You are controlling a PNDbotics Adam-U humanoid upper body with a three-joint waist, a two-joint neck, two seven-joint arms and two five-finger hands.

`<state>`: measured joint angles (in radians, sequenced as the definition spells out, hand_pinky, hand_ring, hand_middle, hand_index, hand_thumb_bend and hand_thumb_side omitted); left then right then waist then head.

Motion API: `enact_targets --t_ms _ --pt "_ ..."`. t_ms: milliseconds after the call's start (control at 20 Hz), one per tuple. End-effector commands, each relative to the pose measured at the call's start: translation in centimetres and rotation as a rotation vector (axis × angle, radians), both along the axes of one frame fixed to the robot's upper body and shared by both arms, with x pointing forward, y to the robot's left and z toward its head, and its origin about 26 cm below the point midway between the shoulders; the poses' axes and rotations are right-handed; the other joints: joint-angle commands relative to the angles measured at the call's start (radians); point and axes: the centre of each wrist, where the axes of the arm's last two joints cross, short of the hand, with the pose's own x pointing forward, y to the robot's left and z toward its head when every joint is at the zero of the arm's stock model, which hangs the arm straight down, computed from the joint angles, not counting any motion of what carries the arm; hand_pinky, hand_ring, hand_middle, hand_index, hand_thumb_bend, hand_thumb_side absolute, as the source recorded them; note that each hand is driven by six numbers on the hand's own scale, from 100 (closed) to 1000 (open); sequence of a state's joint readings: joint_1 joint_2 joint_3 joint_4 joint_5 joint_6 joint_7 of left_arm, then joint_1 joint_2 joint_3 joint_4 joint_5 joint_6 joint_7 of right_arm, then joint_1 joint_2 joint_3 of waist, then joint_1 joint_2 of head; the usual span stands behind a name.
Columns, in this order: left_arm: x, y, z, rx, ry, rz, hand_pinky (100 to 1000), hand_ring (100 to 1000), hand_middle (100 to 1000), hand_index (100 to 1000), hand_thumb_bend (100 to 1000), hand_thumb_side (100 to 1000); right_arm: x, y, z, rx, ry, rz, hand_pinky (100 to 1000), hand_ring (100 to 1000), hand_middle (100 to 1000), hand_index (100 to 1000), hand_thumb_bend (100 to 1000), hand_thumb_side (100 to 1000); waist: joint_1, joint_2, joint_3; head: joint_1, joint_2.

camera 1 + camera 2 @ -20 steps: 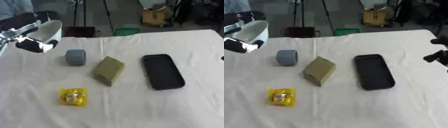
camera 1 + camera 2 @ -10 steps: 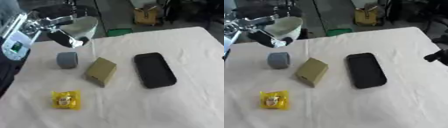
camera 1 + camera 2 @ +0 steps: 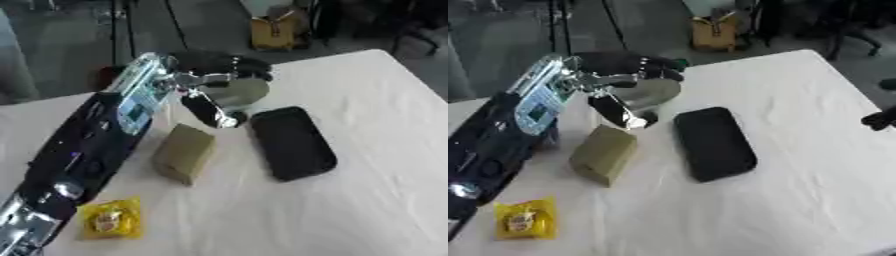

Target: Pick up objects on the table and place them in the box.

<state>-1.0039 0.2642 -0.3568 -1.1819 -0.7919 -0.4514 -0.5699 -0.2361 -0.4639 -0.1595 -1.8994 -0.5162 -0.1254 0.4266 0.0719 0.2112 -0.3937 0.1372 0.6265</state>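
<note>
A table covered in white cloth (image 3: 367, 200) fills the view from the robot's head. Nearest, at the left, lies a small yellow packet (image 3: 111, 219), flat on the cloth. Farther in, near the middle, sits an olive-tan block (image 3: 185, 152), and just to its right, apart from it, a flat black tray (image 3: 292, 142) with rounded corners, which is probably the box the task names; nothing lies in it. The robot's left arm (image 3: 87, 150) sweeps in from the near left corner and across the left part of the table. At its end, the left hand (image 3: 219, 65) hangs above the far end of the tray and the block, dark fingers curled around a pale rounded object (image 3: 229, 95), perhaps a cup or bowl, though its exact kind is unclear. A second ago this hand was over the far left of the table with the same pale object; it has since carried it rightward, and the head has tilted, shifting the whole scene. The grey cylinder seen earlier beside the block is now hidden behind the arm. In the right eye view, the right hand (image 3: 881, 119) shows as a dark shape at the right edge, and whether its fingers are apart or together cannot be told. The carry looks nearly done; lowering and release into the tray appear to come next, with the other items still waiting.
</note>
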Motion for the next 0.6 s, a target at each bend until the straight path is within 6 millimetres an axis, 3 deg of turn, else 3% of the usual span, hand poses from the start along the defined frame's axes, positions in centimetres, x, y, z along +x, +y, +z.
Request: enact_targets --t_ms 50,600 --pt "0.3 -1.1 -0.6 -0.007 -0.035 -0.024 728 953 1000 987 100 427 -0.2 0.1 1.5 -0.026 -0.042 0.022 671 548 773 847 100 757 -0.007 -0.011 -0.008 0.013 -0.015" --pt "0.9 -2.3 -4.6 -0.034 -0.072 -0.028 734 951 1000 988 100 494 -0.1 0.5 1.6 -0.02 -0.043 0.039 671 546 772 847 100 759 -0.004 -0.001 -0.032 0.024 -0.028"
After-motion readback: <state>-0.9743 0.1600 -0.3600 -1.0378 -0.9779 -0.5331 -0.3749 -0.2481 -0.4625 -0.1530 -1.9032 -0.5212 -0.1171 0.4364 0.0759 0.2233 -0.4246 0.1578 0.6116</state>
